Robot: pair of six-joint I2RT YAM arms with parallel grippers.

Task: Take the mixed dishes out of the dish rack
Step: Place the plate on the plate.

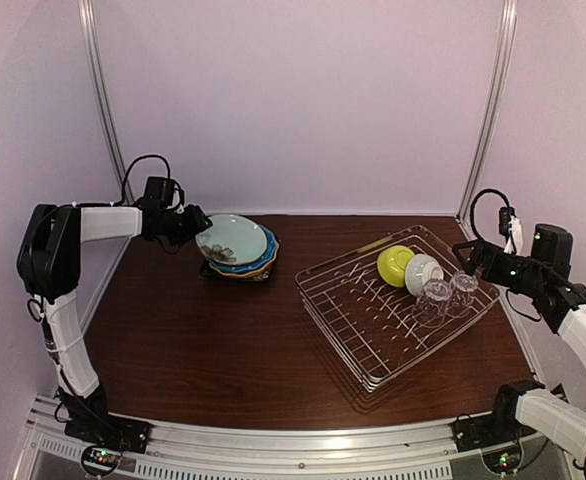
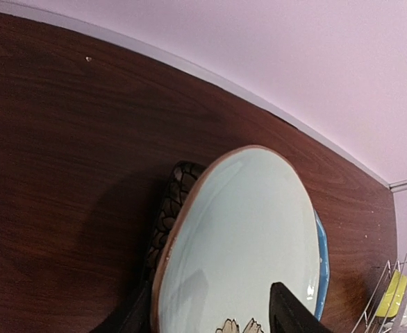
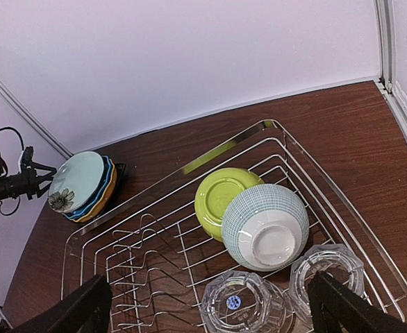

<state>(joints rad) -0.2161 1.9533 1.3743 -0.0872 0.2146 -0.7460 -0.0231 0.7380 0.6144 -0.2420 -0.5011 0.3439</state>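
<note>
Plates are stacked on the desk, far left, well apart from the rack. The teal plate lies on top. The blue plate is under it, an orange rim shows lower, and the black plate is at the bottom.

The left pincer is set at the stack's left edge. One finger is seen over the teal plate's face. The other side is dark and unclear, but the pincer is partly open and the rim is free.

The rack sits right of centre, turned at an angle. The green bowl and white bowl stand on edge at its far end, feet toward the right wrist camera. The white bowl overlaps and touches the green one.

One glass with a blue sticker is placed just in front of the bowls, and a second glass is just beside it. Both are inside the rack's right corner. Rows of bare prongs fill the rest of the rack.

The right pincer is held wide open above the glasses, with nothing gripped. The rack rim and the glasses lie between it and the bowls.
</note>
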